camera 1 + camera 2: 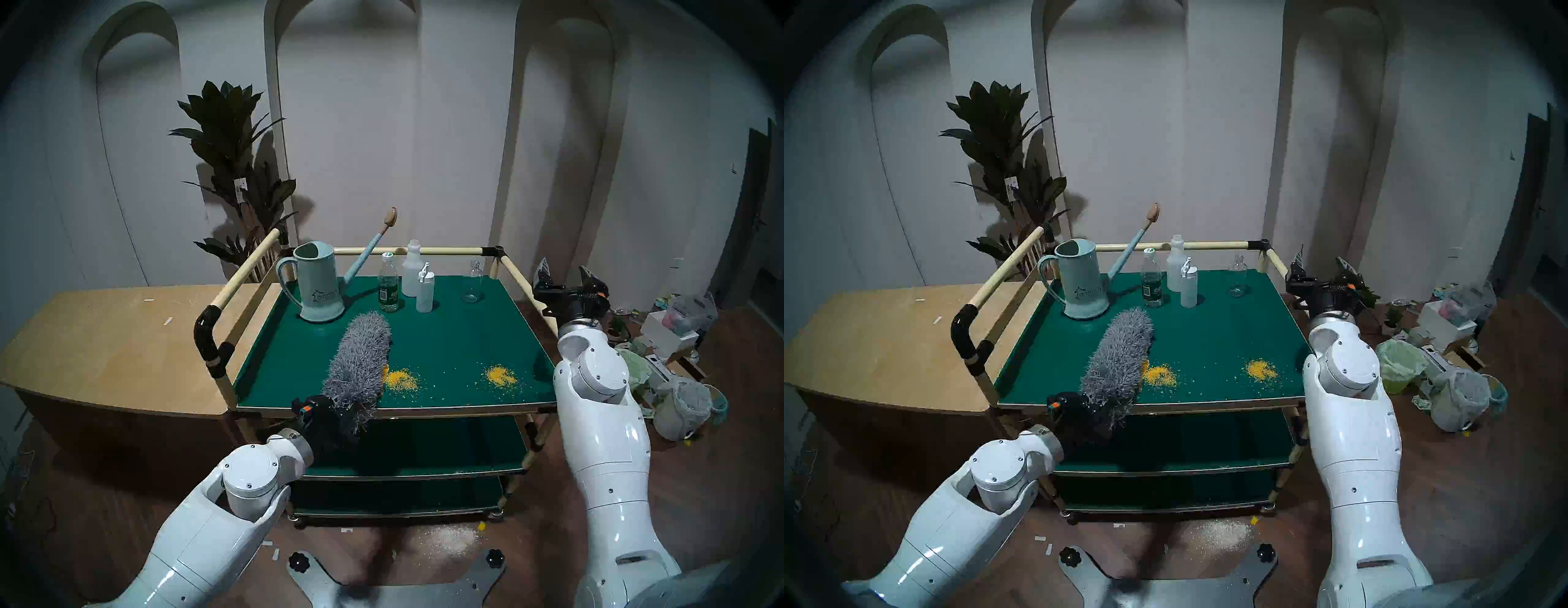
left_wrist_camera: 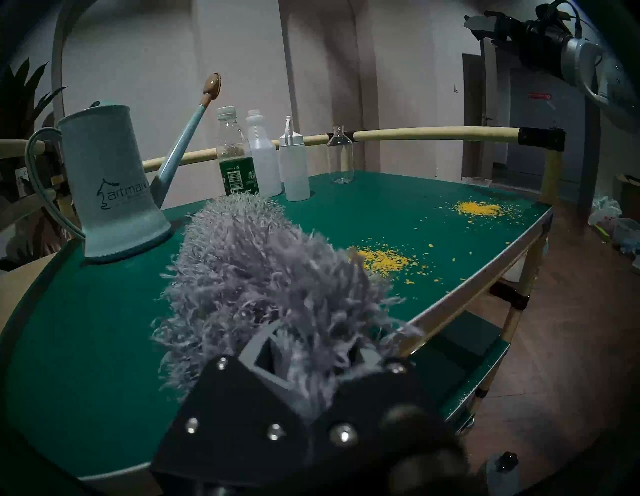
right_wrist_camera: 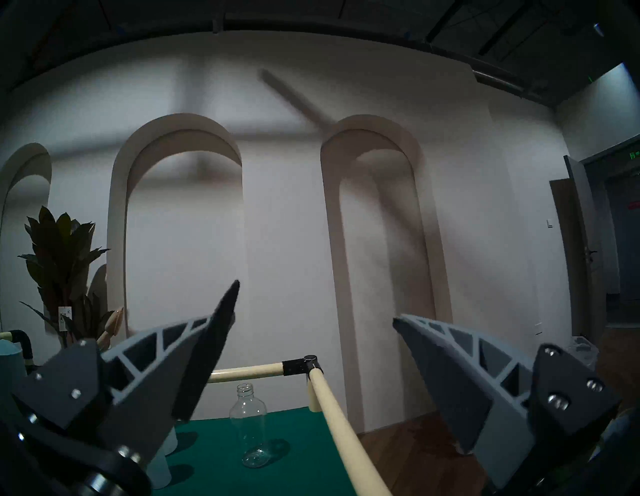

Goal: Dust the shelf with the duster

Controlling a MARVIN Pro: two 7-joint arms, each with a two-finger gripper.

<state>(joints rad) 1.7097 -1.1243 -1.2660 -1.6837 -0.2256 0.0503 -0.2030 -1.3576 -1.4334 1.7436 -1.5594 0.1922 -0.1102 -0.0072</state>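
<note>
A: Left gripper [image 1: 335,414] status?
B: Clamping the duster [image 1: 360,361] at its handle end, by the shelf [image 1: 445,339] front edge. Brush is lying across the shelf, tip pointing at the green-labelled bottle.
A: Crumbs?
B: 2 yellow piles. Near pile [image 1: 401,377] is touching the brush's right side; far pile [image 1: 500,375] is sitting well apart.
A: Right gripper [image 1: 568,278]?
B: Hanging wide open, empty, over the right rail [image 3: 343,426].

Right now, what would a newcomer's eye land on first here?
The fluffy grey duster, gripped by the left gripper, lies across the green shelf, touching a yellow crumb pile. A second pile sits nearer the shelf's right edge, and a pale blue watering can stands at the back left.
</note>
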